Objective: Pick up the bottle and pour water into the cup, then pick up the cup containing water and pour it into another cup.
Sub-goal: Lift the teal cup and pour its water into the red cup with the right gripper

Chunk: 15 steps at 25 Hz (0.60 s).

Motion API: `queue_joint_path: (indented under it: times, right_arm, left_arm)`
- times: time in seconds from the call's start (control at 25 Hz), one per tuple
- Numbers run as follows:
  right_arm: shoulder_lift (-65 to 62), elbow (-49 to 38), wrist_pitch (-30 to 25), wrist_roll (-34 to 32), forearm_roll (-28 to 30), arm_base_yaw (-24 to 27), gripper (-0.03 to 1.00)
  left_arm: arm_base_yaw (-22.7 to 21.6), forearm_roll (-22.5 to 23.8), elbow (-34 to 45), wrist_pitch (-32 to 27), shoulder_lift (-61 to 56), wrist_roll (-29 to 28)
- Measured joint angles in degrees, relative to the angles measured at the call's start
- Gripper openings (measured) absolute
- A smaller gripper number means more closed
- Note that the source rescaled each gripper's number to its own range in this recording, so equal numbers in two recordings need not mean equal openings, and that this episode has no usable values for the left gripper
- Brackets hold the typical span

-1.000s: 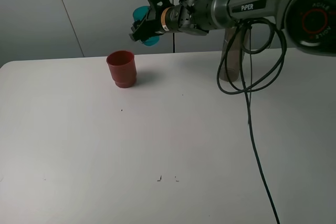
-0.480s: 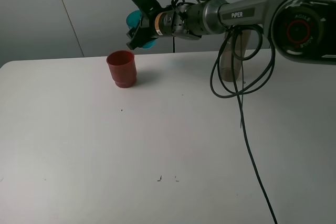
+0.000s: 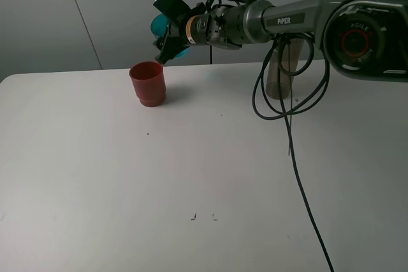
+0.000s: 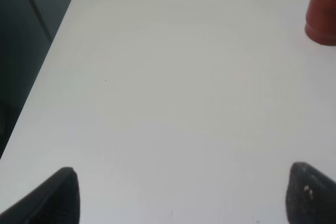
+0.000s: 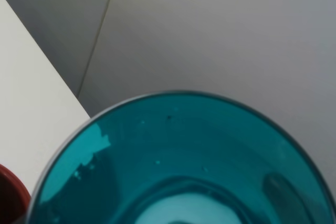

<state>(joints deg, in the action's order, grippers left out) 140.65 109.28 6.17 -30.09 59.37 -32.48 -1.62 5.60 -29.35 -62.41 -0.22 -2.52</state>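
Right gripper (image 3: 167, 37) – you have it raised over the far-left part of the table (image 3: 191, 170), the arm reaching across from the right. Its jaws are clamped on the teal tumbler (image 3: 157, 25), which is off the surface; only slivers of teal show past the fingers in the high view. The right wrist view looks straight into the tumbler's (image 5: 184, 161) open mouth, its rim filling most of the picture. You cannot tell from either view whether there is water inside.

Red cup (image 3: 148, 83) – upright on the table, far left, below the held tumbler and a little to its left. The two are not touching. A sliver of its red rim (image 5: 8, 195) shows beside the tumbler in the right wrist view.

Bottle (image 3: 280, 71) – stands upright at the far right of the table, partly behind the looping black cable (image 3: 299, 157), well apart from both cups.

Left gripper (image 4: 184, 200) – jaws spread wide, nothing between them, over bare table on the near left. The red cup (image 4: 321, 11) is well away from it.
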Motion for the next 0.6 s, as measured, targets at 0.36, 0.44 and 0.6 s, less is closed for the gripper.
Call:
queue_joint_path:
  times: [0.36,0.44,0.6]
  right_arm:
    - [1.19,1.58,0.00,2.20,-0.11,0.00,0.05]
    - [1.19,1.71,0.11,2.20,-0.24,0.00,0.05]
    - [1.19,1.71,0.11,2.91,-0.24,0.00,0.05]
  left_arm:
    - [0.00,0.00,0.00,0.00,0.00,0.00]
    - [0.00,0.00,0.00,0.00,0.00,0.00]
    - [0.00,0.00,0.00,0.00,0.00,0.00]
